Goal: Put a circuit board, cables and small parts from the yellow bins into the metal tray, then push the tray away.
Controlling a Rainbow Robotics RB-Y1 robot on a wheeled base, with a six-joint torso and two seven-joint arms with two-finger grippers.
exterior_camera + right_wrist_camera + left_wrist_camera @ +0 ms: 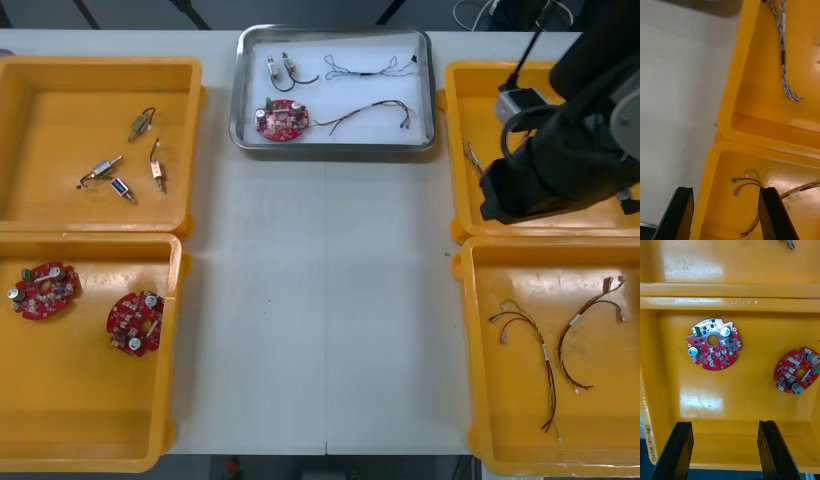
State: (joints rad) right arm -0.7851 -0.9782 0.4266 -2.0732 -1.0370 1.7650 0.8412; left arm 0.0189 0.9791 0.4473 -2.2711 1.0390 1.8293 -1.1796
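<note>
Right gripper (725, 191) open, empty, straddling the side wall of the near right bin (715, 161): one finger over bare table (677, 93), the other inside. Red and yellow cables (747, 183) lie just ahead between the fingers. Past the abutting rims, the twisted blue and white cable (784, 63) lies loose in the far right bin (733, 101), with clear floor around it. The metal tray (240, 90), well off to the table side, holds a circuit board (282, 119), small metal parts (280, 68), blue-white and red-yellow cables. Left gripper (724, 425) open, hovering over two spare boards (713, 344). Push room past the tray looks short.
</note>
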